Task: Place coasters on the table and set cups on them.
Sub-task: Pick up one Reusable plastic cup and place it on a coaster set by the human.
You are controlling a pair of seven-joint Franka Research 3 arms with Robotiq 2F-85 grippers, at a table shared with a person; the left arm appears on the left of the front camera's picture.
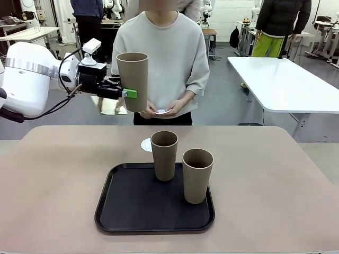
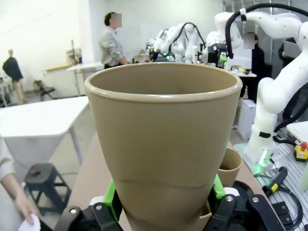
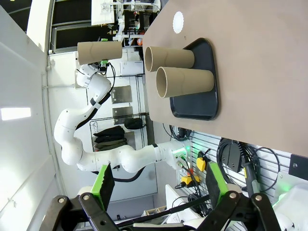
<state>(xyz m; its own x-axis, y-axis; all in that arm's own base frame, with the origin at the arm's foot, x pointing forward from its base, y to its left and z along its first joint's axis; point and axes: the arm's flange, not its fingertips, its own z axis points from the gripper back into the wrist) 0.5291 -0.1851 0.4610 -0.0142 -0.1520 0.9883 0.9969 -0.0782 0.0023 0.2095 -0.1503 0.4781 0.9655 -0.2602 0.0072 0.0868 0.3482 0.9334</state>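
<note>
Left hand [image 1: 129, 93] grips a matte tan tapered cup [image 1: 132, 74]; right hand [image 3: 159, 185] gapes wide.

Looking like a robotics lab: white robot arm [image 1: 32, 79] working at a bench, e-stop btn [image 2: 301, 150] sitting nearby, cables [image 3: 230, 155] lying on a slotted bench top [image 3: 279, 163], white work tables [image 1: 286, 79] standing around, ppl [image 1: 278, 26] standing in bkgd.

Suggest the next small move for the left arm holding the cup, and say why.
Probably bring the cup down and toward the coaster that lies on the table just beyond the tray. The left gripper is shut on the cup, which is upright and well above the table, and that coaster has nothing on it.
</note>
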